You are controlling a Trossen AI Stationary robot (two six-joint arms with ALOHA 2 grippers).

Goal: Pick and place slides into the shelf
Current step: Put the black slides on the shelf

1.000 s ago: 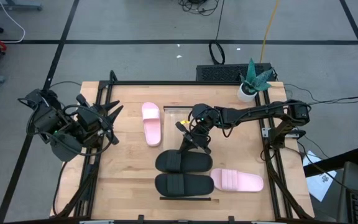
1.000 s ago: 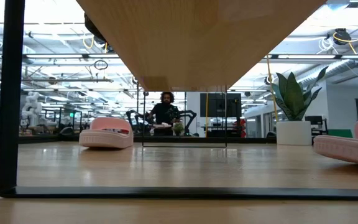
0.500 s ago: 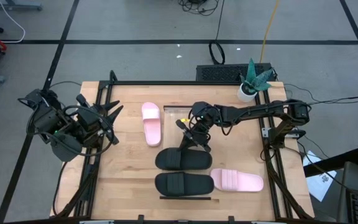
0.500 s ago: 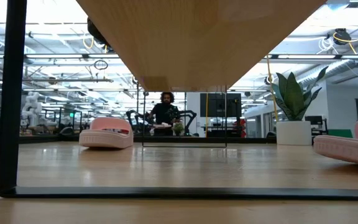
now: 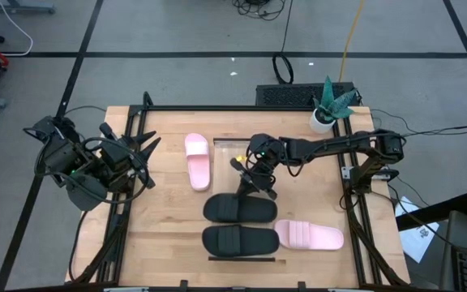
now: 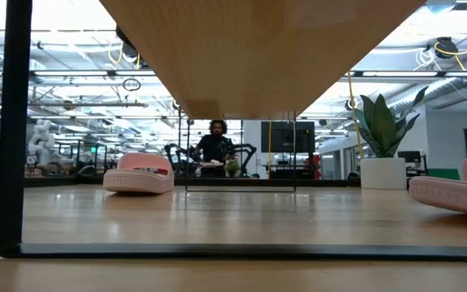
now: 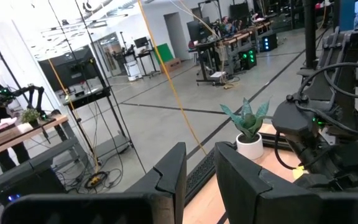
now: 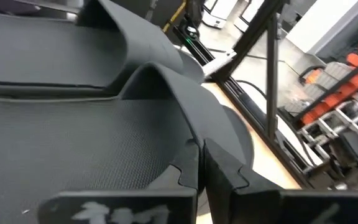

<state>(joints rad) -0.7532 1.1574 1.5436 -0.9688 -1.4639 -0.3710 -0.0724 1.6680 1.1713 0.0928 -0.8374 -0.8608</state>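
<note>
The right gripper (image 5: 248, 186) is reaching down at the middle of the surface (image 5: 160, 235), its fingers (image 8: 194, 168) pinching the strap edge of the upper black slide (image 5: 240, 209); in the right wrist view the two dark fingers are pressing almost together with only a thin slit between them, and the textured black rubber of that slide (image 8: 73, 149) is filling the space right beside them. The right arm is stretching in from the surface's right edge. The left gripper (image 5: 140, 158) is waiting over the left part of the surface, well apart from all the slides, and in the left wrist view its fingers (image 7: 173, 171) are standing a narrow gap apart, holding nothing. Four slides are lying on the surface: two black and two light pink. The second black slide (image 5: 240, 240) is lying just below the held one, nearly touching it and parallel to it. One pink slide (image 5: 309, 235) is lying just beside the lower black one toward the right, and the other pink slide (image 5: 197, 161) is lying lengthwise near the upper left of centre, apart from the rest. One potted plant (image 5: 328, 105) is standing at the far right corner. In the low view, the shelf (image 6: 258, 49) is showing as a pale wooden underside overhead with a dark frame post.
</note>
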